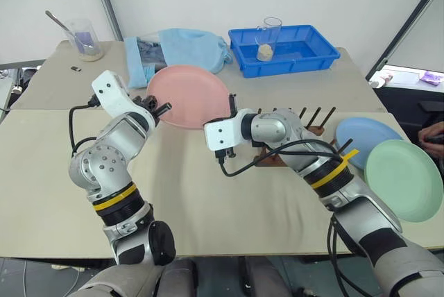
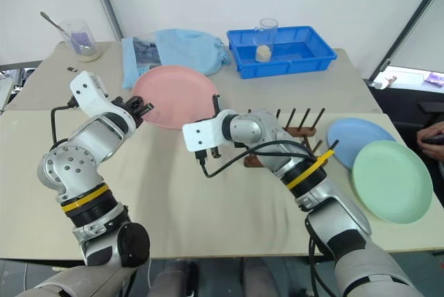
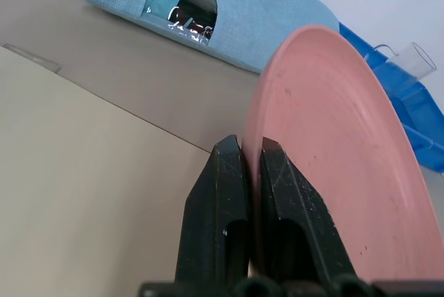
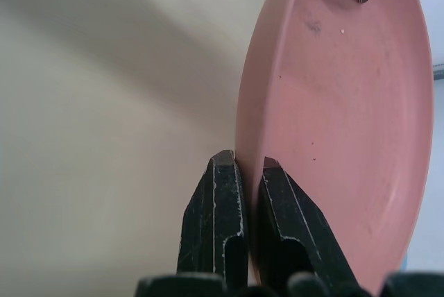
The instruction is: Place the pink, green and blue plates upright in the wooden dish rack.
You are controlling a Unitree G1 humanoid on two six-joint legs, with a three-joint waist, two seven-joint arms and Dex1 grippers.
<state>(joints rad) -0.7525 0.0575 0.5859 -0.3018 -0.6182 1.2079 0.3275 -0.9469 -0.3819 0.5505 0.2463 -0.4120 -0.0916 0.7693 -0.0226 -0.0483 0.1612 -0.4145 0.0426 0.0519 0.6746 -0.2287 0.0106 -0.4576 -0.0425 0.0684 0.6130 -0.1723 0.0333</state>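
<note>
The pink plate [image 1: 191, 92] is tilted over the table's middle and gripped on two opposite edges. My left gripper [image 1: 158, 108] is shut on its left rim, seen close up in the left wrist view [image 3: 250, 146]. My right gripper [image 1: 232, 106] is shut on its right rim, with the fingertips astride the edge [image 4: 248, 162]. The wooden dish rack [image 1: 318, 128] stands just right of the plate, partly hidden behind my right forearm, with its pegs upright. The blue plate [image 1: 368, 137] lies flat at the right, and the green plate [image 1: 404, 179] overlaps its near edge.
A deep blue tray [image 1: 291, 66] holding a glass [image 1: 269, 37] sits at the back right. A light blue cloth [image 1: 187, 47] lies at the back middle and a beaker with a spoon [image 1: 83, 39] at the back left. A person's hand [image 1: 431, 134] shows at the right edge.
</note>
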